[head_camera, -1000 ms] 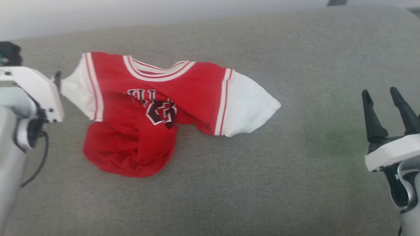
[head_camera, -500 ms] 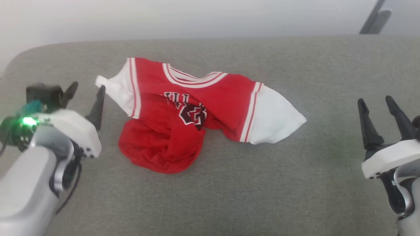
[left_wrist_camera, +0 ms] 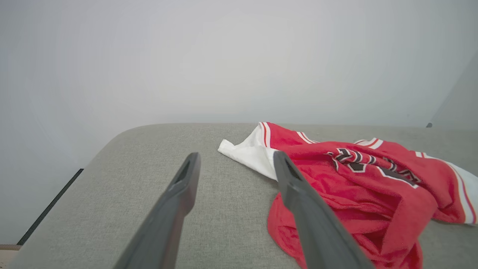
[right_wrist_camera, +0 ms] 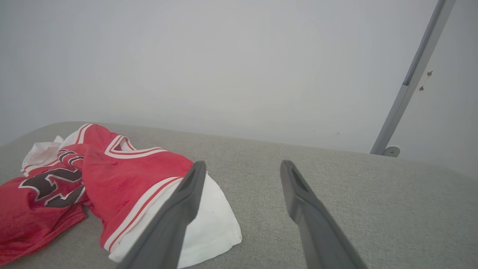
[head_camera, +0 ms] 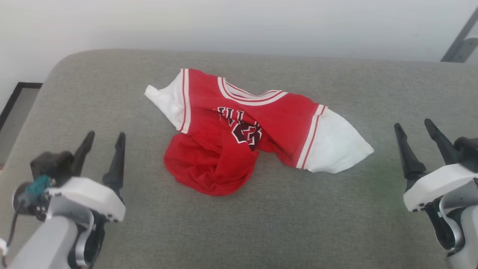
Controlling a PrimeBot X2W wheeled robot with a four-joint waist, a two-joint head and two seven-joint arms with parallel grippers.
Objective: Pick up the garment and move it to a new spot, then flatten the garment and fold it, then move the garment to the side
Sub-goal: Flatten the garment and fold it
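Left gripper (head_camera: 106, 133) has backed off the shirt (head_camera: 269, 112) sleeve; it and right gripper (head_camera: 412, 123) both spread, empty, shirt crumpled on tabletop (head_camera: 298, 224), so flattening looks next.

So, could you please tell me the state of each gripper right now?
Left gripper: open, holding nothing.
Right gripper: open, holding nothing.

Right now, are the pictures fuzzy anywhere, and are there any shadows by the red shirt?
Head view: fairly sharp, soft even light, a faint shadow under the garment, a greenish tint on the grey cushion. Left wrist view: the left end effector looms big, its edges soft. Right wrist view: the right end effector looms too.
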